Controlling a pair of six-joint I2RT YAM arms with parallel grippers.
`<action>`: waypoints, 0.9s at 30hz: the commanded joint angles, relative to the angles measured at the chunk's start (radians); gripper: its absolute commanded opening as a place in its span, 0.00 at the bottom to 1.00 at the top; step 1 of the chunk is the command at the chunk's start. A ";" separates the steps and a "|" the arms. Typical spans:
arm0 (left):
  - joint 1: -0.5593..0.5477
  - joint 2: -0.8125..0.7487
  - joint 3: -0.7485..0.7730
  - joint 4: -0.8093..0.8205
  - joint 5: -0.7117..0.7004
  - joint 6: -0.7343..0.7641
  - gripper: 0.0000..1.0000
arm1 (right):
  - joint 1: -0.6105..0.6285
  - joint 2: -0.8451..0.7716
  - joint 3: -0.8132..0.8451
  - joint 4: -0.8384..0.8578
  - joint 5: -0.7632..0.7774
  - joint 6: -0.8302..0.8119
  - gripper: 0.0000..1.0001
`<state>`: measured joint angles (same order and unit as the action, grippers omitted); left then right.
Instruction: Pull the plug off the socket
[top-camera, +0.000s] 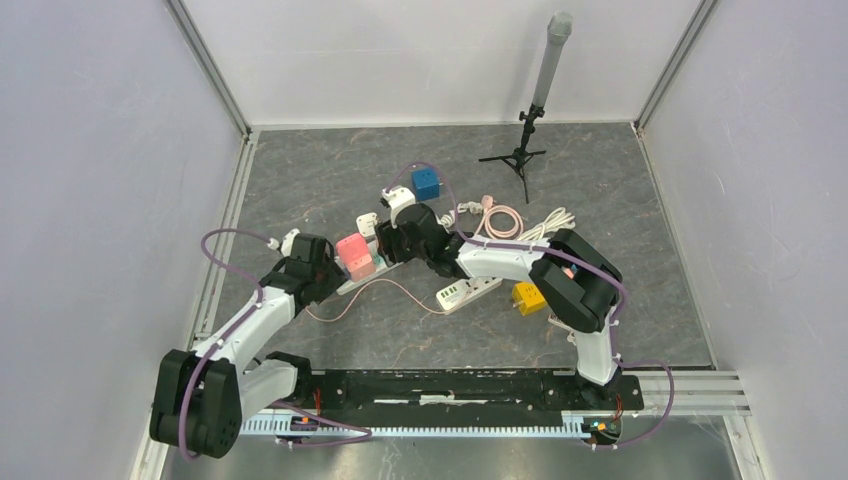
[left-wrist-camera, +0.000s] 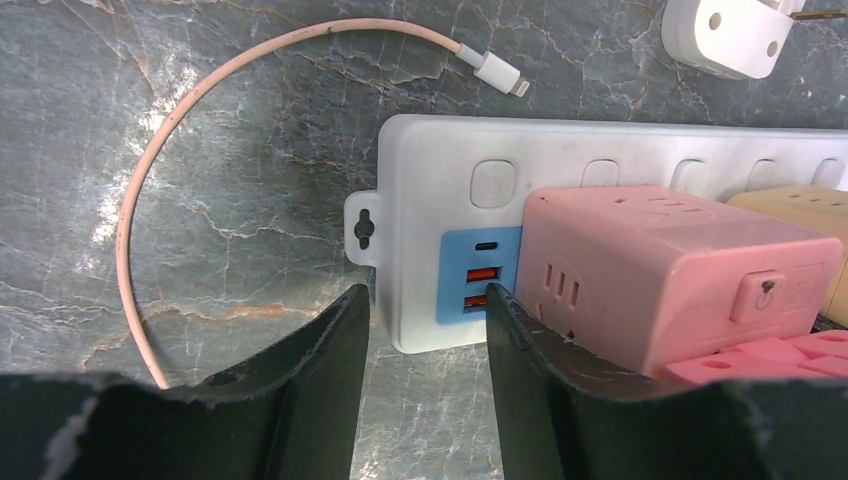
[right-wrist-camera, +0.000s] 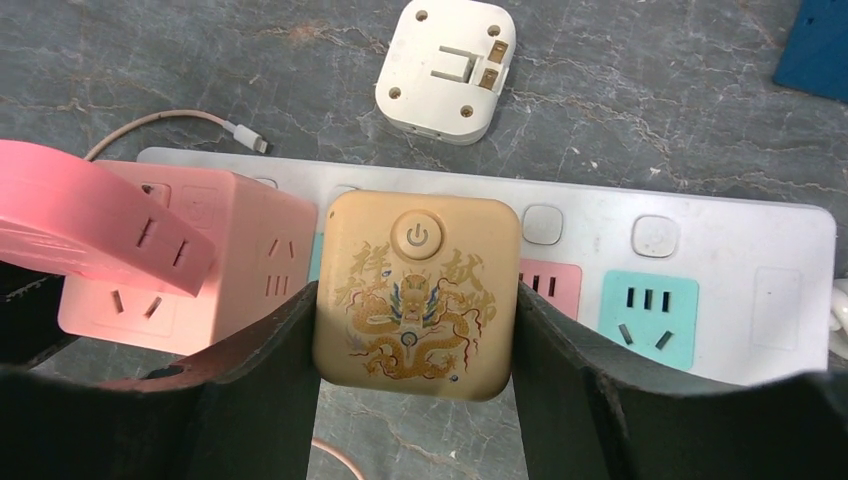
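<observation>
A white power strip (right-wrist-camera: 700, 230) lies on the grey table, also seen in the left wrist view (left-wrist-camera: 440, 160) and the top view (top-camera: 352, 283). A tan plug with a gold dragon (right-wrist-camera: 417, 290) sits in it, next to a pink cube adapter (right-wrist-camera: 215, 255) (left-wrist-camera: 660, 270) (top-camera: 355, 255). My right gripper (right-wrist-camera: 415, 300) (top-camera: 405, 235) is shut on the tan plug, one finger on each side. My left gripper (left-wrist-camera: 425, 300) (top-camera: 325, 270) is open at the strip's end, one finger beside the end and the other against the pink cube.
A white loose adapter (right-wrist-camera: 446, 68) (left-wrist-camera: 735, 35) lies just beyond the strip. A pink cable (left-wrist-camera: 200, 100) curls by its end. A second white strip (top-camera: 468, 292), a yellow cube (top-camera: 528, 297), a blue cube (top-camera: 427, 182), coiled cables (top-camera: 500, 220) and a tripod (top-camera: 520, 160) stand around.
</observation>
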<state>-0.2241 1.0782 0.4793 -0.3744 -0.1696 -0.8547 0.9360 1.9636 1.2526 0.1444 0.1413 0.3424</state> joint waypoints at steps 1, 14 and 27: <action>0.008 0.003 -0.056 -0.038 -0.057 -0.037 0.52 | -0.038 -0.059 -0.058 0.183 -0.209 0.156 0.00; 0.008 -0.018 -0.056 -0.043 -0.041 -0.023 0.46 | 0.046 -0.077 -0.031 0.103 0.017 -0.046 0.00; 0.008 -0.055 -0.051 -0.062 -0.052 -0.006 0.43 | 0.012 -0.069 -0.053 0.244 -0.242 0.090 0.00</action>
<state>-0.2249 1.0218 0.4496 -0.3733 -0.1459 -0.8776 0.9104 1.9301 1.1706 0.2539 0.0387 0.3538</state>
